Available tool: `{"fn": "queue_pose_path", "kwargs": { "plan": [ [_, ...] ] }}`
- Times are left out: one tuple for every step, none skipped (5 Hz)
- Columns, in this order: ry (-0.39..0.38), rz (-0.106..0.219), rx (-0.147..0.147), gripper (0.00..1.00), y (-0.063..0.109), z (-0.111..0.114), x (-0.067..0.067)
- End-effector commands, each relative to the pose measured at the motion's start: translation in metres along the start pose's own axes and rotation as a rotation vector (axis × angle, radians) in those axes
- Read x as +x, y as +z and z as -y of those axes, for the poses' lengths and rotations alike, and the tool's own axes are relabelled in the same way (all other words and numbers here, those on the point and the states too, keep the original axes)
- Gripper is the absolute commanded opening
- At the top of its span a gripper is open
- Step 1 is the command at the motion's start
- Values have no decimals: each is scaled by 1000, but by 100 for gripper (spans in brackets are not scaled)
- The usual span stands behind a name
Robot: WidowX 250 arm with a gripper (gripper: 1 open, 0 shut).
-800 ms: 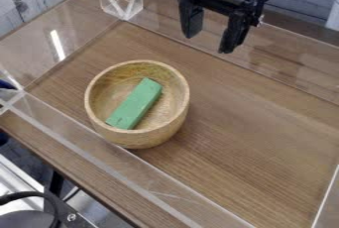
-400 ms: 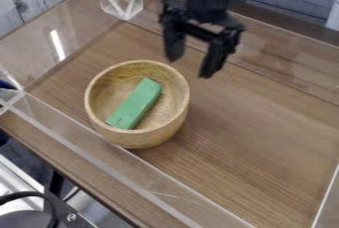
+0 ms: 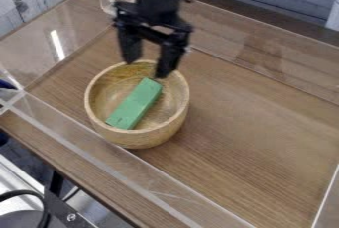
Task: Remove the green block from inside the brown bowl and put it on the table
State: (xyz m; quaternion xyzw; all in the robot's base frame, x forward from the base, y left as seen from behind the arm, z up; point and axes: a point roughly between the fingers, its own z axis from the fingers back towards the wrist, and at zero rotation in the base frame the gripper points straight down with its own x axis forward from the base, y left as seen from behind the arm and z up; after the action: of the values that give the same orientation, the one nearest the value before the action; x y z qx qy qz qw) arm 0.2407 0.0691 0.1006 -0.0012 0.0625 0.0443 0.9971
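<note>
The small bright green rectangular block lies slanted in the round tan wooden bowl, which sits on the brown wood-grain table. Our black gripper hangs over the bowl's far rim, fingers spread apart and empty. We judge the main risk is a finger striking the thick rim on the way down, tipping or shoving the bowl; a grip across the block's long axis might also slip. To the right we have wide bare tabletop for setting down; the clear acrylic walls crowd the left and near sides.
</note>
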Motion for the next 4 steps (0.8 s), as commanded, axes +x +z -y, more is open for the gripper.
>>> {"fn": "queue_pose_path", "kwargs": {
  "plan": [
    [18, 57, 8, 100, 7, -17, 2],
    [38, 54, -2, 100, -1, -19, 1],
    [62, 65, -16, 100, -5, -17, 4],
    [79, 77, -30, 100, -6, -15, 6]
  ]
}}
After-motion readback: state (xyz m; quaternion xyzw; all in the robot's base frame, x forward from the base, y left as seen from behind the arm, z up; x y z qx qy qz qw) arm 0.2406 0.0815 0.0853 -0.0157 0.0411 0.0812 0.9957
